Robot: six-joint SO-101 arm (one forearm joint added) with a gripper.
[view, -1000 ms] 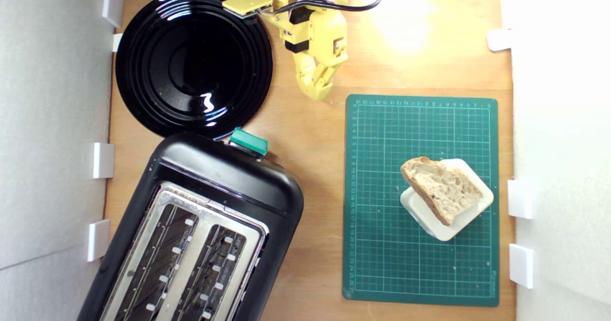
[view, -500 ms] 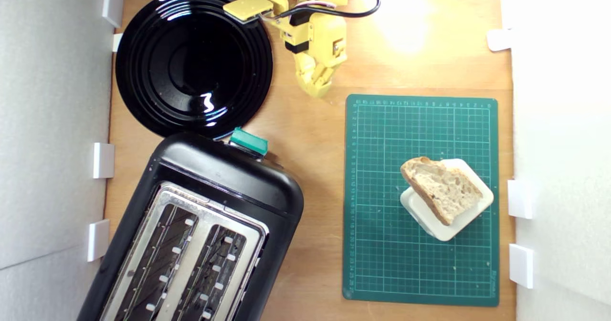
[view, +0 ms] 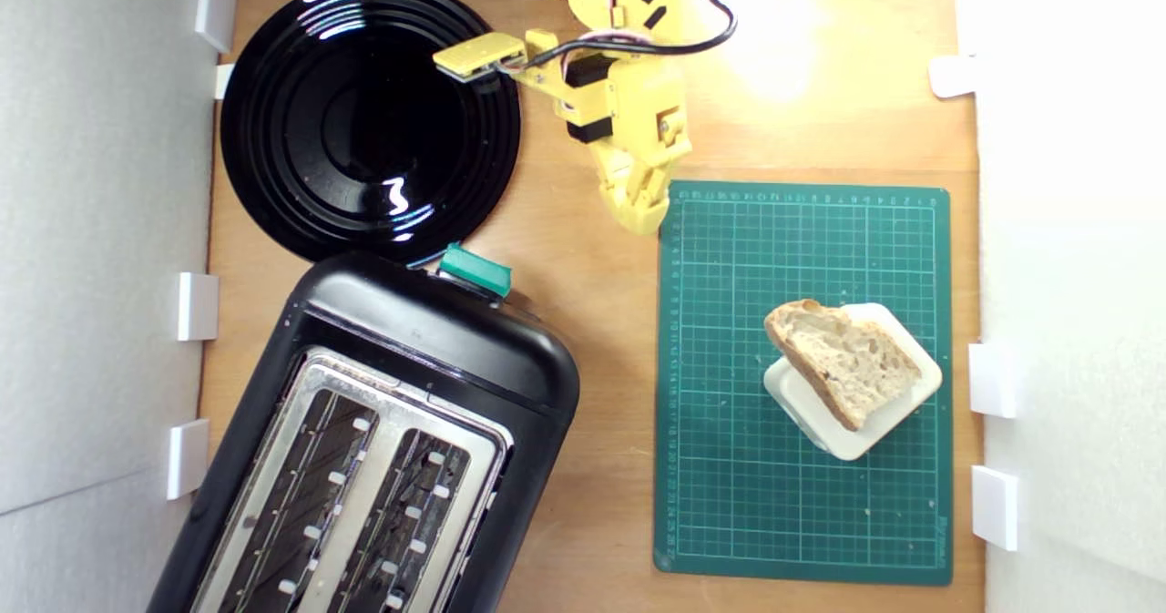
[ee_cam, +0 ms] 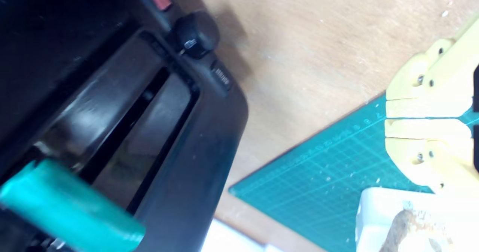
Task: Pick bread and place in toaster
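Bread: the bread [view: 845, 360] lies flat, crumb side up, on a cream block [view: 897, 413]; one crust end overhangs the block, probably so fingers can get under an edge. In the wrist view only a brown crust edge [ee_cam: 398, 225] shows.
Block: sits on a green cutting mat [view: 729, 467], towards the exterior view's right.
Gripper: the yellow gripper [view: 640, 215] hangs at the mat's upper corner, well apart from the bread, empty; its jaws are pressed together, only a thin seam between them.
Toaster: the toaster [view: 428, 340] stands at an angle at the exterior view's lower left, both slots empty, teal lever knob [view: 475, 270] up, so it looks ready to take a slice.
Plate: a black plate [view: 273, 139] lies beyond the toaster.
Writing: the mat has ruler numerals, too small to read; a toaster button has blurred lettering; no brand legible.
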